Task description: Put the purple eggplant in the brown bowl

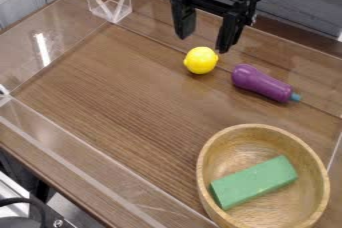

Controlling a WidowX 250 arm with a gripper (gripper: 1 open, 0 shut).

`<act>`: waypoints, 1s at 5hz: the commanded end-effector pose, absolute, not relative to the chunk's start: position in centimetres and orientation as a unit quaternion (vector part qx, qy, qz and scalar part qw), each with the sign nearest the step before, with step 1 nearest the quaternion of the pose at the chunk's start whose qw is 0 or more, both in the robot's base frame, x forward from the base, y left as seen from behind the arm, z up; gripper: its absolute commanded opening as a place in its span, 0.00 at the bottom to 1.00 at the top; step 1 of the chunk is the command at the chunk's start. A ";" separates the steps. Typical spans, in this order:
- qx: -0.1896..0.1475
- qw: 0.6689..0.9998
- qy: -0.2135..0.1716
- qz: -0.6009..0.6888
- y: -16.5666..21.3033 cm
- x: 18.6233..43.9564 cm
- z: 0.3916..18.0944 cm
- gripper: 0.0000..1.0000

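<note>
The purple eggplant lies on the wooden table at the right, its teal stem tip pointing right. The brown bowl sits at the front right with a green rectangular block inside it. My black gripper hangs at the back, above and behind a yellow ball, left of and behind the eggplant. Its fingers are spread open with nothing between them.
Clear acrylic walls ring the table, with a low one along the front left edge. The yellow ball lies just left of the eggplant. Bare wood fills the left and centre of the table.
</note>
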State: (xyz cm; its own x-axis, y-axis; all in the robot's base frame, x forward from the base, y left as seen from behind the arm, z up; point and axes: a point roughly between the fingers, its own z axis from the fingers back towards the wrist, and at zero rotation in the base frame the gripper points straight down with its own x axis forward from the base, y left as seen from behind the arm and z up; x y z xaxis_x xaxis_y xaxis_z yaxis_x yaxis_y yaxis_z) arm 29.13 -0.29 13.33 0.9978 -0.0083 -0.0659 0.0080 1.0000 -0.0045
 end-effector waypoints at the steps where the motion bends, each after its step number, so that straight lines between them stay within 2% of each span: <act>1: 0.002 0.991 0.038 -0.129 -1.2 29.5 12.6 1.00; 2: 0.005 0.967 0.037 -0.251 -2.4 30.0 11.8 1.00; 3: 0.012 0.929 0.027 -0.370 -3.9 30.4 11.3 1.00; 5: 0.023 0.829 0.010 -0.558 -6.7 31.0 10.5 1.00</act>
